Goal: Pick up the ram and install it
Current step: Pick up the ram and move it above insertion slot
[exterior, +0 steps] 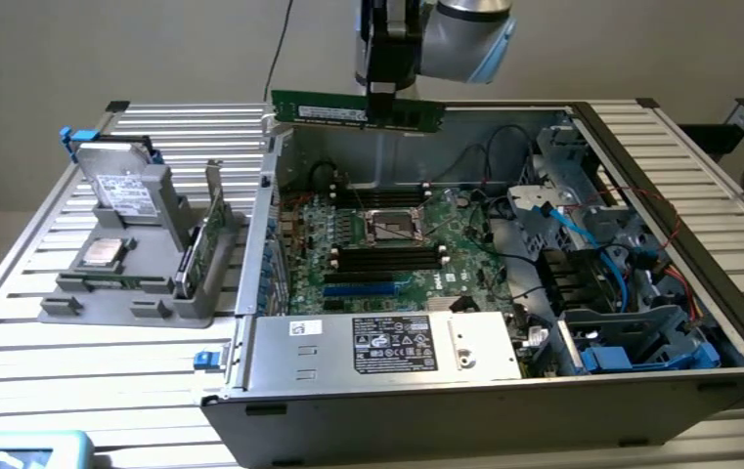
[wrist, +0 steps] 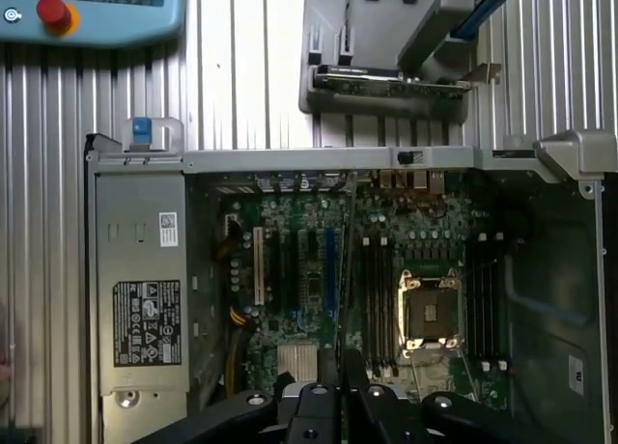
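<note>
At nine o'clock of the open computer case, a grey holder on the slatted bench carries a hard drive and an upright green card. At twelve o'clock, over the case's back rim, the tool is clamped on the ram, holding it level and clear of everything. Beneath lie the motherboard and its black slots, unobstructed from above. A power supply fills six o'clock; blue cables and a drive cage crowd three o'clock.
</note>
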You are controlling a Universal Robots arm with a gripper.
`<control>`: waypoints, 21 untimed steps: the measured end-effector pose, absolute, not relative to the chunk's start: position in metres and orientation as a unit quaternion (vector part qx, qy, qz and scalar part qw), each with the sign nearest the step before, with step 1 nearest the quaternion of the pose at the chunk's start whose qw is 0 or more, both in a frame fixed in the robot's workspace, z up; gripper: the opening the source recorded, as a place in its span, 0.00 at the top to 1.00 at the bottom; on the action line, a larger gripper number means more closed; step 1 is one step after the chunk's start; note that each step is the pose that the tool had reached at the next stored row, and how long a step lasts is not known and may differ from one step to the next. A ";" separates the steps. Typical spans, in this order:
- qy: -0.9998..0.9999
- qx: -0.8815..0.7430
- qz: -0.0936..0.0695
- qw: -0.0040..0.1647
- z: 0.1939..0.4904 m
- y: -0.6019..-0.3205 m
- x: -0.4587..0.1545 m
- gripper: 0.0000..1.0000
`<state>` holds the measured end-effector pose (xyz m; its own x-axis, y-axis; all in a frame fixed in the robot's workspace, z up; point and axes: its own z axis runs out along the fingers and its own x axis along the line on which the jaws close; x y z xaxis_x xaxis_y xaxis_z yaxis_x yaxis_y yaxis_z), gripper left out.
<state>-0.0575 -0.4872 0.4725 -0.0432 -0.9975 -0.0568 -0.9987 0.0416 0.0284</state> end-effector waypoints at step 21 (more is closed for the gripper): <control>0.713 -0.701 0.028 0.013 0.447 -0.445 -0.013 0.86</control>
<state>-0.0131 -0.4454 0.4469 -0.0175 -0.9982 -0.0566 -0.9996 0.0163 0.0218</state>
